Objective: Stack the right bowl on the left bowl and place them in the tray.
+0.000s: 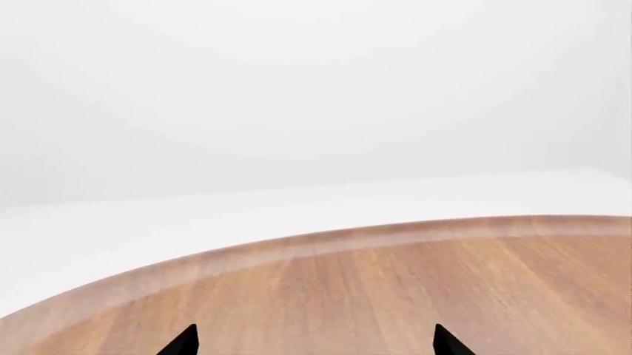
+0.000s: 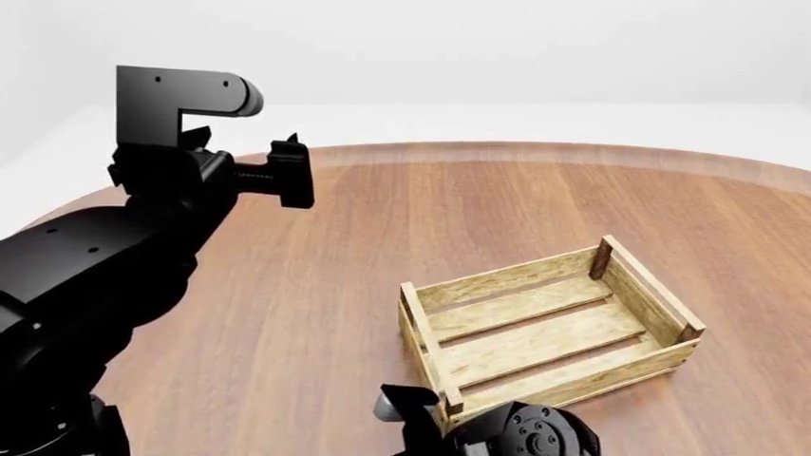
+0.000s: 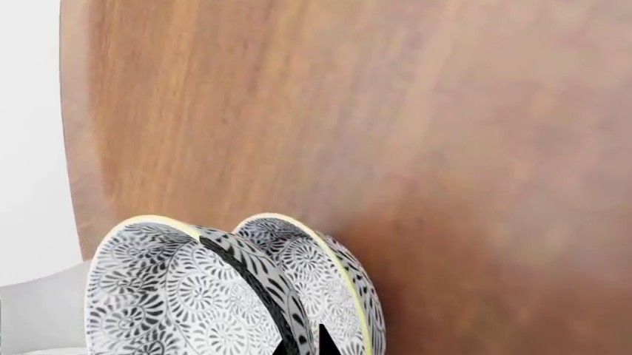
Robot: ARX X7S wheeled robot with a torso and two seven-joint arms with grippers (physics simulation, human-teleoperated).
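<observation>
bowls (image 3: 237, 296) nested, right jaws pinch rim; left jaws apart | wood table (image 2: 380, 247); tray (image 2: 548, 328)

1. No words, labels, brands, numbers or signs can be read in any of the three views.
2. The two bowls (image 3: 227, 288) carry only a black-and-white swirl pattern with pale yellow rims, no lettering.
3. The tray (image 2: 548, 328) shows bare wood slats, unmarked.
4. The table (image 2: 380, 247) shows plain wood grain only.
5. The black arm (image 2: 140, 237) at the left of the head view bears no legible marking.
</observation>
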